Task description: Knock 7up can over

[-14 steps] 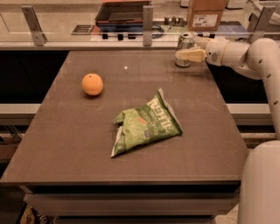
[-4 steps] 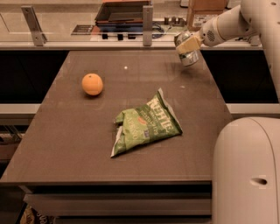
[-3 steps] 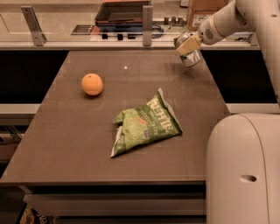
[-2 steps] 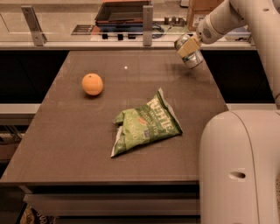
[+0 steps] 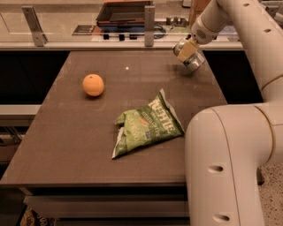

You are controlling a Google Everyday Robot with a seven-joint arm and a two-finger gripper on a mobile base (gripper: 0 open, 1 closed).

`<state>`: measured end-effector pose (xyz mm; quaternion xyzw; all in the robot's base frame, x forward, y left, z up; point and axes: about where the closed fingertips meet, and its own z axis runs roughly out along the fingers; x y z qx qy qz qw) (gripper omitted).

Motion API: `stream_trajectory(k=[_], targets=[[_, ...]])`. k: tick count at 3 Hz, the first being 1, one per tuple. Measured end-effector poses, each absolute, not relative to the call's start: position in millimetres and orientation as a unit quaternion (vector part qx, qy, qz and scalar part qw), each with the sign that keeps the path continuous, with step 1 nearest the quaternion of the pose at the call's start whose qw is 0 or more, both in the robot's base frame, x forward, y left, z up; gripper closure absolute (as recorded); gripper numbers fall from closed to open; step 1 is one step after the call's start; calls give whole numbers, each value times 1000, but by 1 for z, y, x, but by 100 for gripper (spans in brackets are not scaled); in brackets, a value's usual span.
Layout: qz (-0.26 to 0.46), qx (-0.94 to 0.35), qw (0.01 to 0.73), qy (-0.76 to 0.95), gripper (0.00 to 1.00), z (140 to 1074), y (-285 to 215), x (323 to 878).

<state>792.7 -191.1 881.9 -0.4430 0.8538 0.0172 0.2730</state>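
The 7up can (image 5: 194,62) is at the far right of the dark table (image 5: 66,145). It is tipped on its side, with a shiny silver end facing the front right. My gripper (image 5: 185,47) reaches down from the upper right and holds the can from above. Its tan tip is closed on the can. The arm's white forearm runs up to the top right corner.
An orange (image 5: 93,84) sits at the left middle of the table. A crinkled green chip bag (image 5: 148,126) lies near the centre front. My white arm base (image 5: 230,163) fills the right foreground. A counter with a rail and a tray (image 5: 126,13) lies behind the table.
The can stood upright near the far right edge; now it is tipped over and slightly nearer the front. The arm has swung upward, and its base covers more of the right foreground.
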Motion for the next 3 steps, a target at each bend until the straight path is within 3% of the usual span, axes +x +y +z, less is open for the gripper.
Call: stream_trajectory(k=[3], targets=[[48,-488,239,838,100,837,-160,799]])
